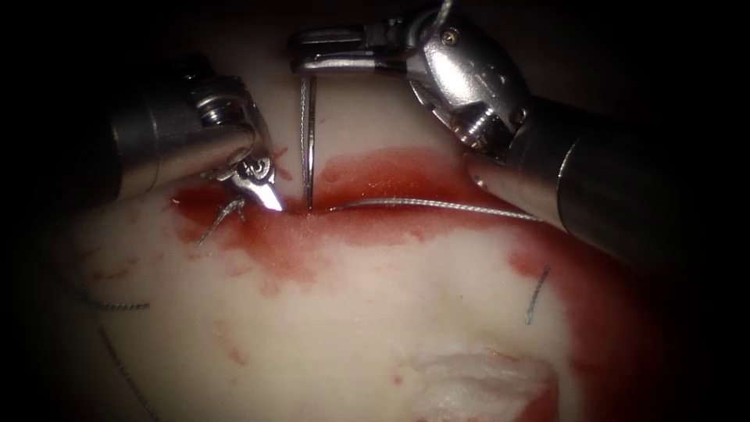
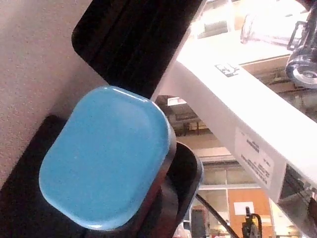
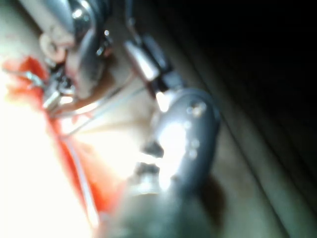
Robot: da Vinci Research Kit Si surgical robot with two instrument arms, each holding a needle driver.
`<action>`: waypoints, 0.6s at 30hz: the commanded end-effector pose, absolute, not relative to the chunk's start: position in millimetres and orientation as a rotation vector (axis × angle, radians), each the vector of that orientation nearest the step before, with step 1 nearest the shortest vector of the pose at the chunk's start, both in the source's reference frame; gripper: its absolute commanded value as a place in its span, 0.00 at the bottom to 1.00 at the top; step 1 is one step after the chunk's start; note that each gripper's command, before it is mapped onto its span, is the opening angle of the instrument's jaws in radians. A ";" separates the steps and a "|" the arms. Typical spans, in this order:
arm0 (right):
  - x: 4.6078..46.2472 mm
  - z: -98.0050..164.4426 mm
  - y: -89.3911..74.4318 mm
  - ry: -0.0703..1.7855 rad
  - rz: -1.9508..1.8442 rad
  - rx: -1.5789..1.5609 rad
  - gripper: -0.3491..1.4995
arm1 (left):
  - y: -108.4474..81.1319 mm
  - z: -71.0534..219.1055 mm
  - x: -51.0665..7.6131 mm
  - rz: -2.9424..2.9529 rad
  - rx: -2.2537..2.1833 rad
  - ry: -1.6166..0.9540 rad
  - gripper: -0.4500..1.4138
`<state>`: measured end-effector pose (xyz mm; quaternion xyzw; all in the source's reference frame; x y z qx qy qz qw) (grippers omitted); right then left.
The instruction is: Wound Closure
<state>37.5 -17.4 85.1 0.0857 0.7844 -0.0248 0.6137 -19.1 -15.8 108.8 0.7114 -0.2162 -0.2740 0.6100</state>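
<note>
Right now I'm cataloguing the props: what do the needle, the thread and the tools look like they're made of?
The needle, held by the right tool with its tip at the cut, looks like polished steel: thin, with a bright glint. The thread looks like grey braided fibre, given its twisted texture. Both tools, including the left tool, look like shiny bare metal with highlights.

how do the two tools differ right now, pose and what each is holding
The right tool lies level above the cut with its jaws shut on the needle, which hangs down to the tissue. The left tool points down at the cut's left end and appears to hold nothing; its jaw state is unclear. The right tool shows its whole wrist, the left its shaft, wrist and a short bit of jaw tip. Both are metal needle drivers.
</note>
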 end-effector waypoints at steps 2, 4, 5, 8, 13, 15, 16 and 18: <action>38.4 85.2 -16.8 1.818 -0.079 0.205 0.00 | -14.5 108.3 -19.7 -0.630 1.638 -0.504 0.00; 38.4 85.2 -16.9 1.821 -0.088 0.212 0.00 | -14.5 108.3 -19.7 -0.630 1.637 -0.504 0.00; 38.5 85.1 -17.0 1.826 -0.098 0.220 0.00 | -14.4 108.2 -19.7 -0.630 1.637 -0.504 0.00; 38.4 85.2 -17.1 1.823 -0.108 0.227 0.00 | -14.4 108.2 -19.7 -0.630 1.637 -0.503 0.00; 38.5 85.3 -17.2 1.818 -0.115 0.231 0.00 | -14.3 108.2 -19.8 -0.631 1.637 -0.503 0.00; 38.5 85.2 -17.3 1.819 -0.118 0.233 0.00 | -14.3 108.1 -19.7 -0.630 1.637 -0.503 0.00; 38.6 85.2 -17.4 1.819 -0.119 0.233 0.00 | -14.3 108.1 -19.7 -0.630 1.636 -0.502 0.00; 38.6 85.3 -17.5 1.819 -0.121 0.234 0.00 | -14.2 108.1 -19.8 -0.631 1.637 -0.502 0.00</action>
